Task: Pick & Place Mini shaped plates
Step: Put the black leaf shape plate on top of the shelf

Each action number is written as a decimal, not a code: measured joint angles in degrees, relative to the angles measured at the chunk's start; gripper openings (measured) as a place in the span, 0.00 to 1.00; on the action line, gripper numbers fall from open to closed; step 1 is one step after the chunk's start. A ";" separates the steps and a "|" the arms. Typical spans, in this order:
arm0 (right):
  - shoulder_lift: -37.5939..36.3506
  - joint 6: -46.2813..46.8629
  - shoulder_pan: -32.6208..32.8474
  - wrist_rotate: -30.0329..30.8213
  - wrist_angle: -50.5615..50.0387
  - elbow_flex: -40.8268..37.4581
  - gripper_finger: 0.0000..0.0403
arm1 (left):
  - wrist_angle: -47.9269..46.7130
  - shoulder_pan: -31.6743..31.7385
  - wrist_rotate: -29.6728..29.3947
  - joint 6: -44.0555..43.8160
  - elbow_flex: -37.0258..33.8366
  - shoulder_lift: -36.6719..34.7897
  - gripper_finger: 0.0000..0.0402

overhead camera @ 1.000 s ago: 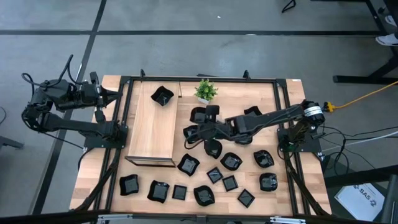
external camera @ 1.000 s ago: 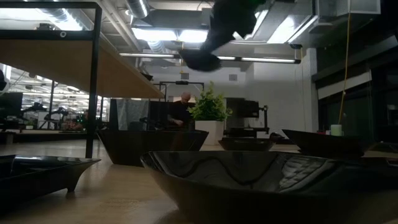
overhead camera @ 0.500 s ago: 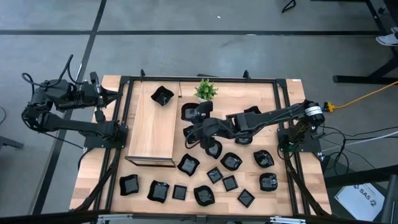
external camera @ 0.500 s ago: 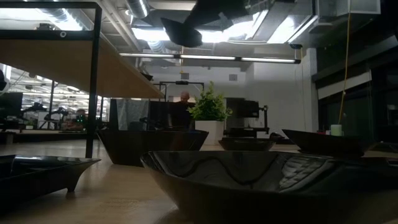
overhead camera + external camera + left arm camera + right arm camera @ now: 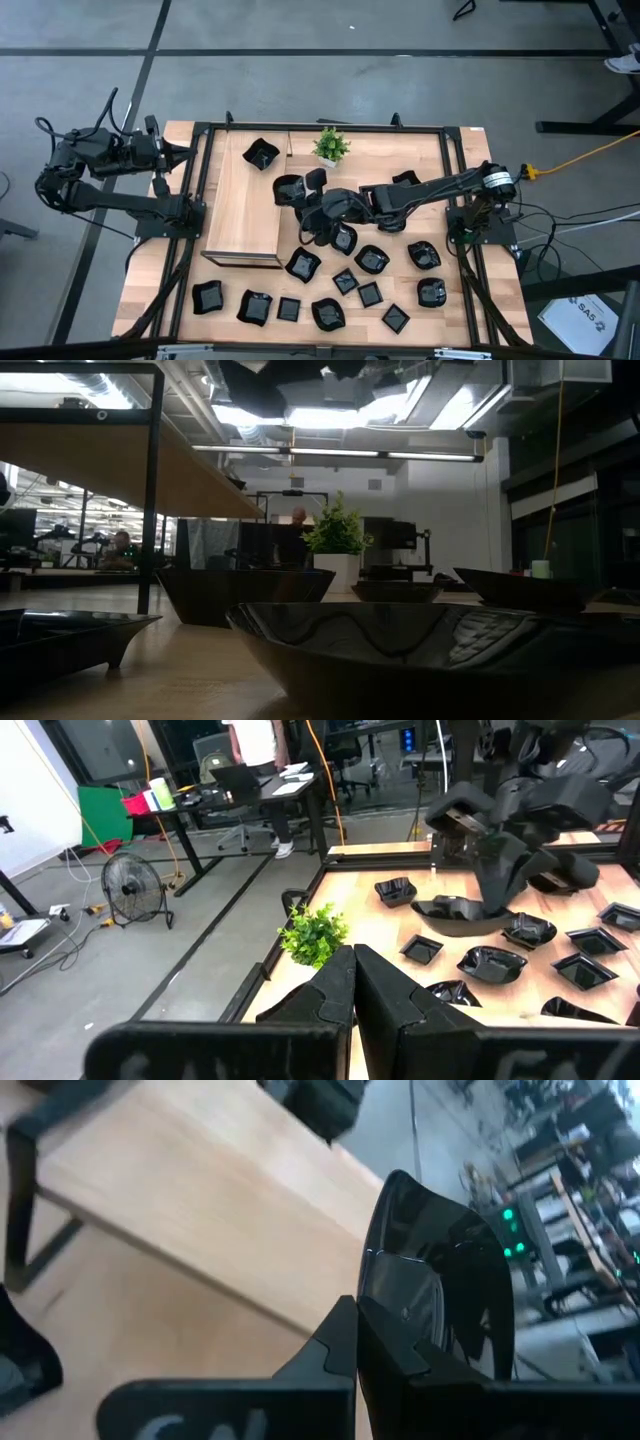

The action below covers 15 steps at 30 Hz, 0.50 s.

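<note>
I had the right gripper clenched on a black plate above the raised wooden shelf's edge, while the left gripper, fingers shut and empty, waited off the table's left side.

This is an open-plan robotics lab or workshop. A light wooden tabletop framed by black metal rails stands on a grey concrete floor marked with dark lines. Beyond it are height-adjustable black desks, rolling office chairs, a round black floor fan, exposed silver ceiling ducts and long strip lights.
</note>
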 joint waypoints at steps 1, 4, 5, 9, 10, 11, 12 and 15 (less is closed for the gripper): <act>0.14 -0.51 -0.10 -0.47 0.36 0.00 0.01 | 0.02 0.00 0.00 0.01 0.00 -0.01 0.01; 0.64 -0.61 -0.84 -5.36 2.77 0.00 0.01 | 0.02 0.00 -0.01 0.00 0.01 0.00 0.01; 0.68 -0.65 -1.17 -7.08 3.16 0.00 0.01 | 0.01 0.00 -0.01 0.00 0.01 -0.01 0.01; 1.18 -0.58 -2.31 -12.79 5.78 0.00 0.01 | 0.02 0.02 -0.02 0.00 0.02 0.00 0.01; 1.20 -0.53 -2.58 -14.16 6.35 0.00 0.01 | 0.02 0.02 0.00 0.00 0.00 -0.02 0.01; 1.20 -0.38 -2.81 -15.43 6.91 0.00 0.01 | 0.02 0.00 0.00 0.00 0.00 0.00 0.01; 1.20 -0.05 -3.12 -16.70 7.65 0.00 0.01 | 0.02 0.01 0.00 0.00 0.00 0.00 0.01; 1.21 0.16 -3.56 -19.62 9.86 0.00 0.01 | 0.01 0.01 -0.01 0.00 0.00 0.00 0.01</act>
